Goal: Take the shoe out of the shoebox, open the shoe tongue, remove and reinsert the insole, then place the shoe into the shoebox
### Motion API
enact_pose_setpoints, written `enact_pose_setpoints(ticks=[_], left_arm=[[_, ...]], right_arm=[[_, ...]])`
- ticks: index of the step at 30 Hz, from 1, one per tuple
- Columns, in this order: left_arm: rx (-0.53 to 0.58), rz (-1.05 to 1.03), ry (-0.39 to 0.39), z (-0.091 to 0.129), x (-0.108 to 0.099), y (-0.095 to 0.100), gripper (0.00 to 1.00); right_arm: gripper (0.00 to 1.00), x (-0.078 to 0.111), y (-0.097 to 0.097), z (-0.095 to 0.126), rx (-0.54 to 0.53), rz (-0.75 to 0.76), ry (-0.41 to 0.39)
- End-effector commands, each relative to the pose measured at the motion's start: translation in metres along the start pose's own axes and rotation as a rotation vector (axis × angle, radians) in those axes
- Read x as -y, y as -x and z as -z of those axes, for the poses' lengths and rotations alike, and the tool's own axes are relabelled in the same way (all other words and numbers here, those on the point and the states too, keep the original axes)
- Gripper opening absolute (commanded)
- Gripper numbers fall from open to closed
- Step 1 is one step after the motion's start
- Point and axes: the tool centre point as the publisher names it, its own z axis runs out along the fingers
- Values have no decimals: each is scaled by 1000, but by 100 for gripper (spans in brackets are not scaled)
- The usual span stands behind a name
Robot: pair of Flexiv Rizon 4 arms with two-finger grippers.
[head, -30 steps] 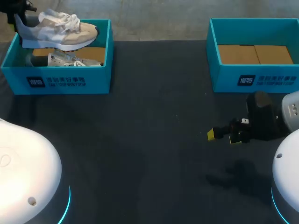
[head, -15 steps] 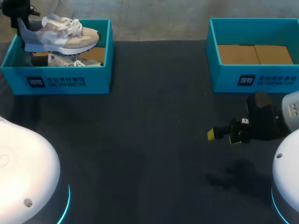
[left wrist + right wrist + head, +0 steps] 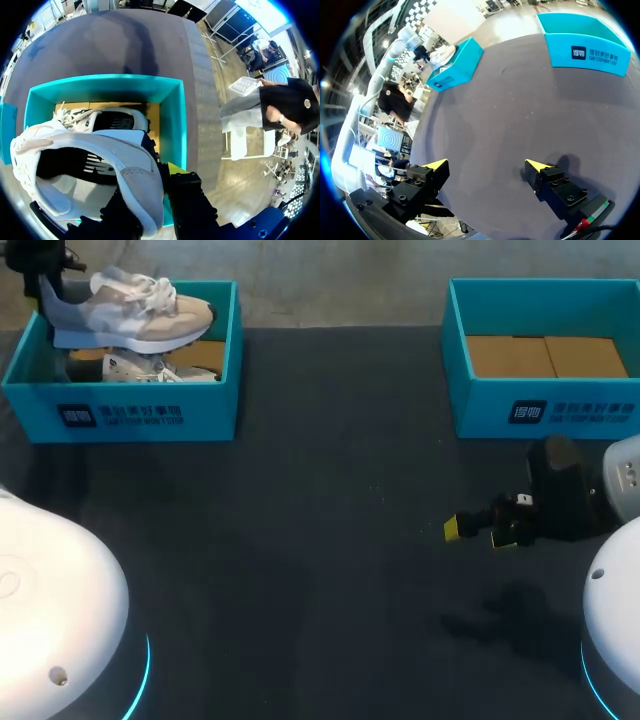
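The left jaws gripped a shoe (image 3: 130,312) by its heel above the shoebox (image 3: 205,405); the right jaws stood wide apart, empty, over the tabletop (image 3: 320,540).

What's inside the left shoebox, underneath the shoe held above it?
A second shoe lies on the brown floor of the shoebox. The held shoe hides part of both.

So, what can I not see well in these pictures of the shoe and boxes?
Left gripper: cut off by the head view's top-left edge; in the left wrist view the heel of the grey-and-beige mesh sneaker covers most of its fingers.
Second white sneaker in the left teal cardboard shoebox: mostly hidden under the held sneaker, both views.
Held sneaker's underside: turned away in every view.
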Motion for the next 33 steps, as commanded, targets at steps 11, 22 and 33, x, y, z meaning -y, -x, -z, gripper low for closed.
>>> enact_pose_setpoints(ticks=[11, 22, 33], left_arm=[[19, -3, 36, 19, -5, 0, 0], [25, 4, 71, 40, -4, -6, 0], [4, 20, 88, 45, -21, 3, 0]], right_arm=[[100, 2, -2, 1, 5, -2, 2], [100, 2, -2, 1, 5, -2, 2], [100, 2, -2, 1, 5, -2, 2]])
